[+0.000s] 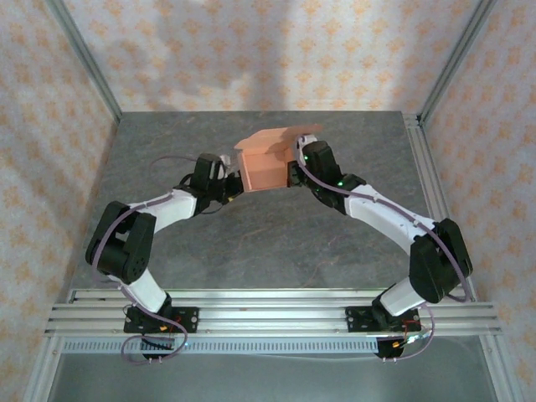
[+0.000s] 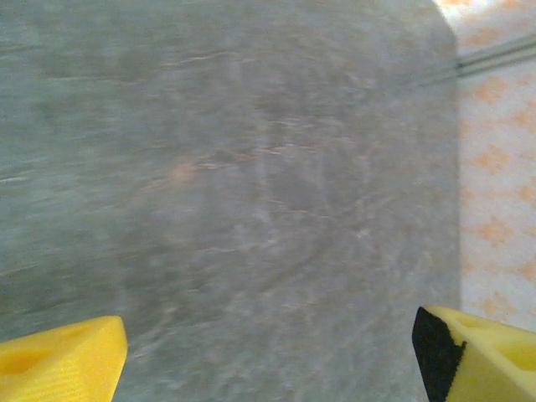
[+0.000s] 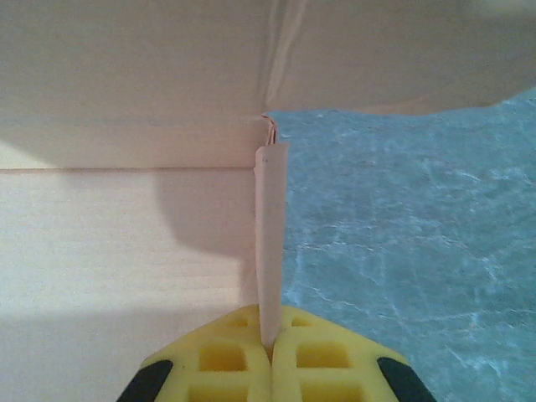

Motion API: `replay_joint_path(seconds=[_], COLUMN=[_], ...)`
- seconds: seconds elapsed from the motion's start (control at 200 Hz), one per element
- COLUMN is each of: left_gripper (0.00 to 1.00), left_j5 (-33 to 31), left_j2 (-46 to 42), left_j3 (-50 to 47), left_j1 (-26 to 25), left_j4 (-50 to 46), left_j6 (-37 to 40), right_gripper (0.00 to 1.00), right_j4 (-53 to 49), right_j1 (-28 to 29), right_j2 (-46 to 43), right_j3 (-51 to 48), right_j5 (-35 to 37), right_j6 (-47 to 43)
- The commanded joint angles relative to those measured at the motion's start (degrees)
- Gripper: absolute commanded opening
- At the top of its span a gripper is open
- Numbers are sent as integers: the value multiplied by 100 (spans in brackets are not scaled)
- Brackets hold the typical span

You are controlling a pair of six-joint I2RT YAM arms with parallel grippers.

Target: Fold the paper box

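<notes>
Cardboard of the paper box (image 1: 266, 167), raised over the table's (image 1: 251, 243) far middle, looks light, thin, crease-prone; right gripper (image 3: 270, 352) clamps one wall flap, left gripper (image 2: 268, 360) stands open, empty: hold near folds.

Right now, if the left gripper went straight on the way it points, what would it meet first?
Probably the bare grey table: the open left gripper looks onto tabletop, with nothing between. The view is blurred, so depth is unsure.
</notes>
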Motion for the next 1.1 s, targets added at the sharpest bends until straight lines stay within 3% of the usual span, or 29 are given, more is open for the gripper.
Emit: replay_joint_path(seconds=[0.0, 0.19, 0.43, 0.786, 0.921, 1.096], left_gripper=[91, 92, 92, 92, 92, 92], left_j5=[-418, -964, -1367, -1478, -1510, -1506], left_j2=[-101, -607, -1122, -1212, -1216, -1264], left_j3=[-149, -276, -195, -78, -88, -106], left_j1=[221, 307, 309, 300, 299, 300], left_j4=[-295, -779, -1503, -1737, -1699, -1676], left_j6=[-64, 318, 1103, 1296, 1276, 1369], right_gripper=[0, 0, 0, 2, 13, 36], right_j4=[-190, -592, -1028, -1123, -1114, -640], right_j1=[-47, -28, 116, 153, 206, 203], right_j2=[-75, 467, 1350, 2111, 2076, 1528], right_j3=[-119, -111, 29, 93, 111, -148], right_j5=[457, 1135, 1977, 1780, 1740, 1587], right_j6=[62, 31, 677, 1574, 1675, 1591])
